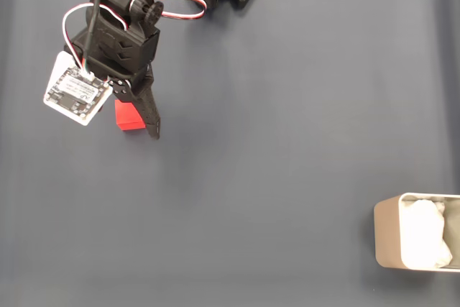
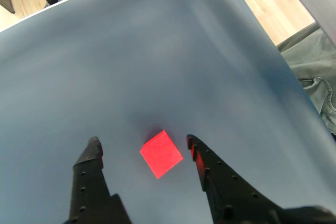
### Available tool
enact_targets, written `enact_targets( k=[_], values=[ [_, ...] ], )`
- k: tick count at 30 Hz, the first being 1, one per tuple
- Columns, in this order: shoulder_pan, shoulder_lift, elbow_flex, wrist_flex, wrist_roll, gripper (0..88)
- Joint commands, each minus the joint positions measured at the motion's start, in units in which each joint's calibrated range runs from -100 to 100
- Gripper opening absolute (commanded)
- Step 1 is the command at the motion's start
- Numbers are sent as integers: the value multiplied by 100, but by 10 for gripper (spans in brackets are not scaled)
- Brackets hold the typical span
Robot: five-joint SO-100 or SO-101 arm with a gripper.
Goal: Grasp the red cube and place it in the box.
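Red cube (image 2: 161, 153) lies between the tool's (image 2: 142, 143) fingers.

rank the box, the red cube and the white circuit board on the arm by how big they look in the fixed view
1. The box, though the frame edge cuts it off.
2. The white circuit board; it rides on the arm, nearer the camera, so its true size against the box is unsure.
3. The red cube, partly hidden by the gripper.

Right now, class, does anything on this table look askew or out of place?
Only slightly: the red cube sits turned corner-on between the open fingers, not squared to them. The box looks undisturbed.
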Motion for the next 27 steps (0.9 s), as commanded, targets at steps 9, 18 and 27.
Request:
enact_targets(
  k=[9,18,27],
  values=[
    [-169,200,-69,-323,-117,377],
    [-140,347,95,-380,-132,377],
    [-98,442,196,-405,-151,377]
  ],
)
